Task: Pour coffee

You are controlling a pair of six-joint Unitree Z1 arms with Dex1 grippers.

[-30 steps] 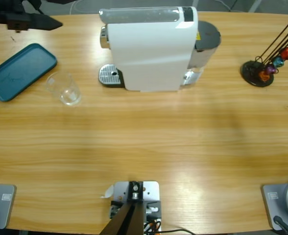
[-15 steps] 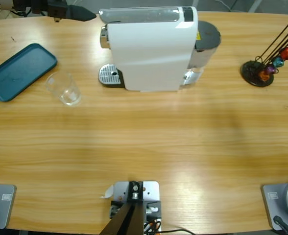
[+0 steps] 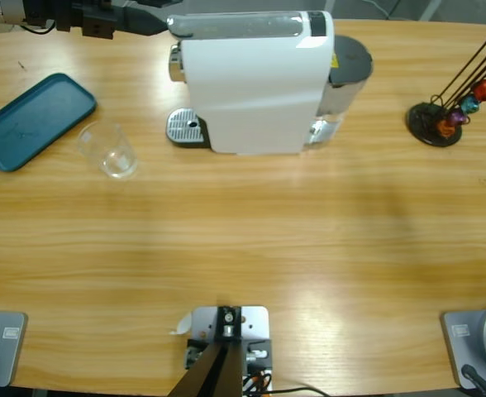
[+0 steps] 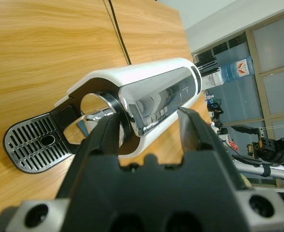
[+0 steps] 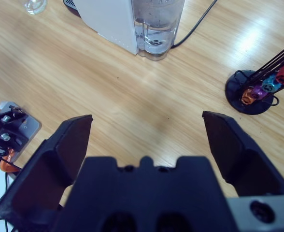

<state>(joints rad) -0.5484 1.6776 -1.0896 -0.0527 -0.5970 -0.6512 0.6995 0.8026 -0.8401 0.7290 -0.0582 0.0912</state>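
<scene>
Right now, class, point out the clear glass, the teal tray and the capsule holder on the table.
clear glass (image 3: pixel 108 151), high view, on its side wall.
teal tray (image 3: pixel 35 121), high view, on its bare flat base.
capsule holder (image 3: pixel 431 124), high view, on its round black foot.

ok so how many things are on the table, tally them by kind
coffee machine: 1
clear glass: 1
teal tray: 1
capsule rack: 1, with 4 coloured capsules showing in the right wrist view
total: 4 things, not counting the capsules
</scene>
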